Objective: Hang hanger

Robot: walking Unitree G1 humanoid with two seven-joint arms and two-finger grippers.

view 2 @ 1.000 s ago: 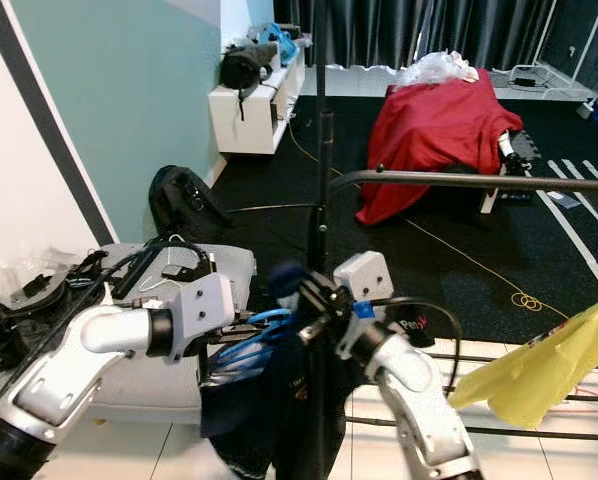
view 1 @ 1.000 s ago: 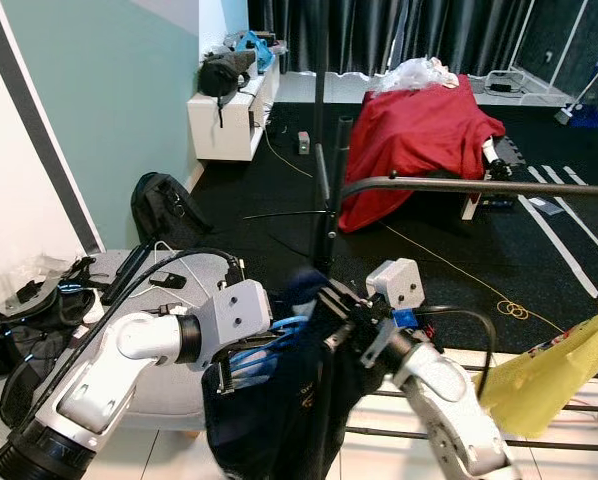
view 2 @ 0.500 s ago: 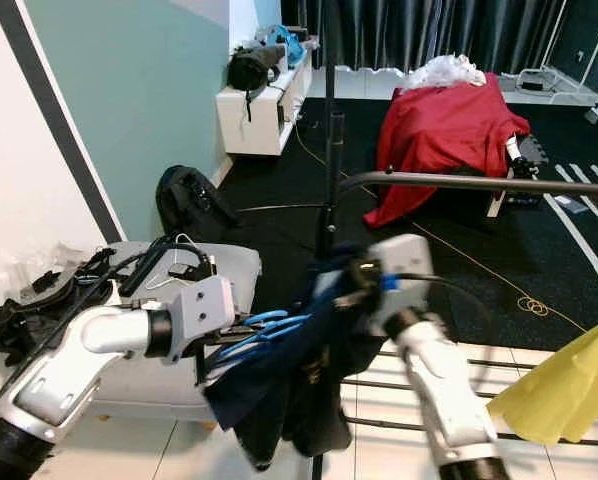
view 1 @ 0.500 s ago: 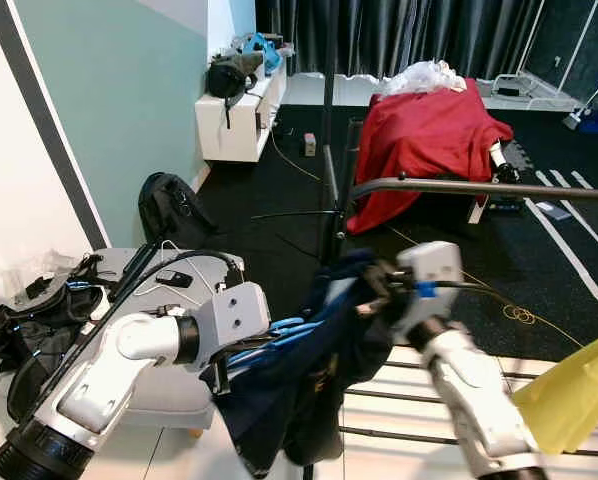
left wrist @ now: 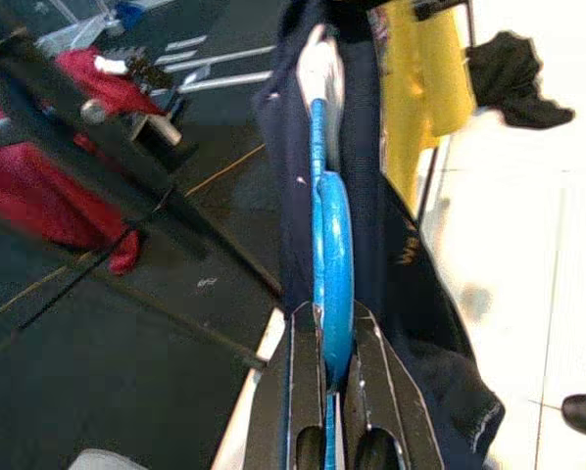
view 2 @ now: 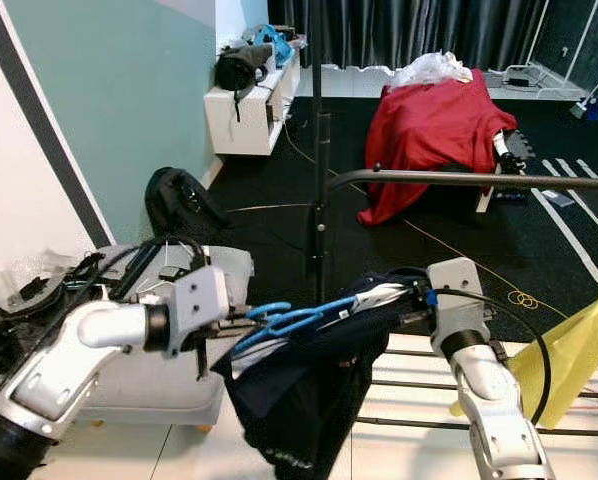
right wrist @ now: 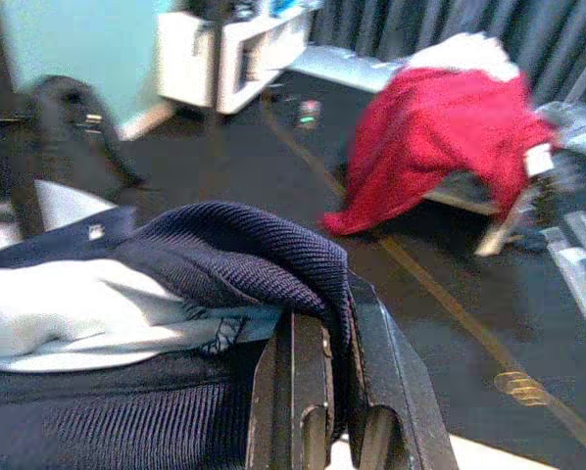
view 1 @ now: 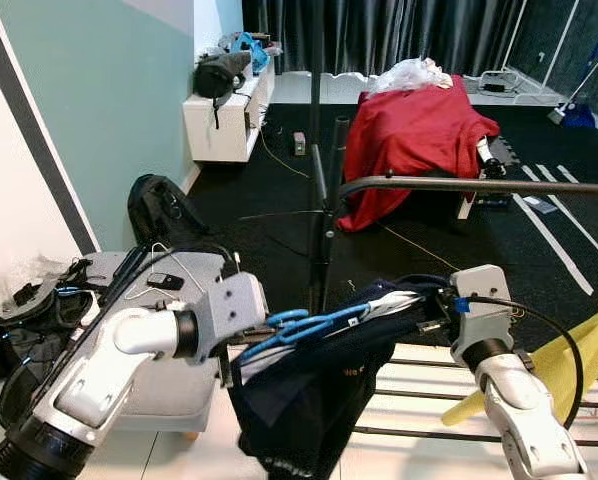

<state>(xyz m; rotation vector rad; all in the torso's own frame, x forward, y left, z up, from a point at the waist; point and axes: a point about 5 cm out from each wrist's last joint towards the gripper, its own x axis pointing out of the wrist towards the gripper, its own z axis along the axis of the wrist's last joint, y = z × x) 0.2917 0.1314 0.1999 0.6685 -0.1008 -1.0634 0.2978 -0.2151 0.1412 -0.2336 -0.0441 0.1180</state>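
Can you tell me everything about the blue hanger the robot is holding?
The blue hanger looks like bright plastic, with thin bars and a looped end. It lies almost level in front of the robot, stretched between its two arms. The left gripper is shut on that looped end. A dark navy garment with a white inner lining hangs over it and droops toward the floor. The right gripper pinches the garment's knitted collar at the hanger's far end. The hanger is below the dark clothes rail, not on it.

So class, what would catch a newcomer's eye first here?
The dark sweater on a blue hanger, stretched between the left gripper and the right gripper in front of the robot. Behind the black rail, a red cloth drapes furniture.
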